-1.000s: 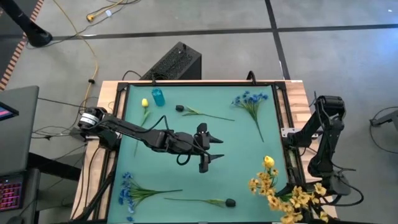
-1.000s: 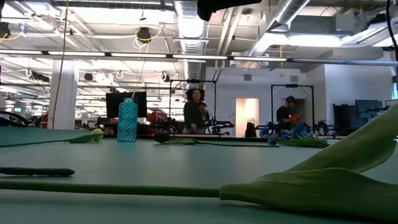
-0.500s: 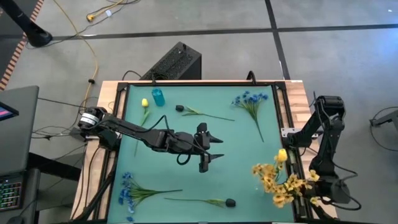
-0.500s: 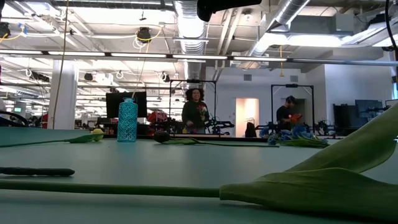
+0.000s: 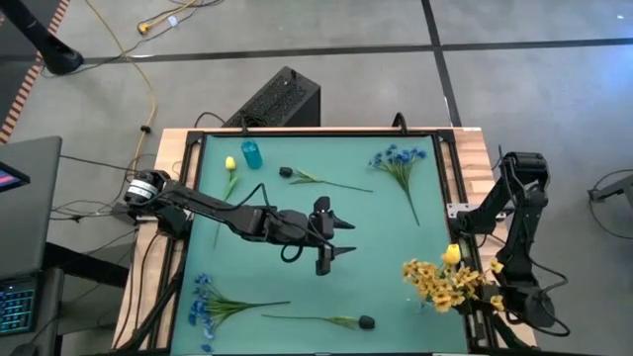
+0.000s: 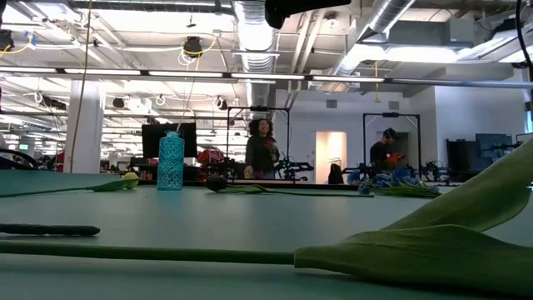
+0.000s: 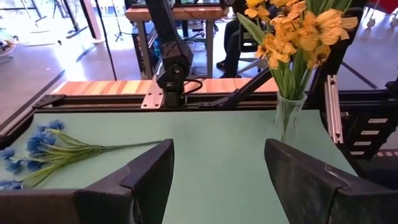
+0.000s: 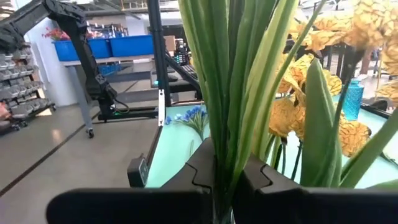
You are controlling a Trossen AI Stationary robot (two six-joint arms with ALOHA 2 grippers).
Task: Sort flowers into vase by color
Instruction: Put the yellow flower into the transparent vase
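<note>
The yellow bouquet (image 5: 442,282) in its clear vase (image 7: 288,117) (clamped in the right gripper (image 8: 225,180)) now sits higher in the high view's lower right than a second ago, when it hung at the bottom edge, and its blossoms bunch tighter. In the low view, the person (image 6: 262,148) at centre background has turned slightly.

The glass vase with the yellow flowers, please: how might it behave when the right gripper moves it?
The glass vase looks narrow, and the yellow flowers spread wide above it, so it is probably top-heavy and apt to tip. Smooth glass may slip and could break. The right gripper grips the stems.
</note>
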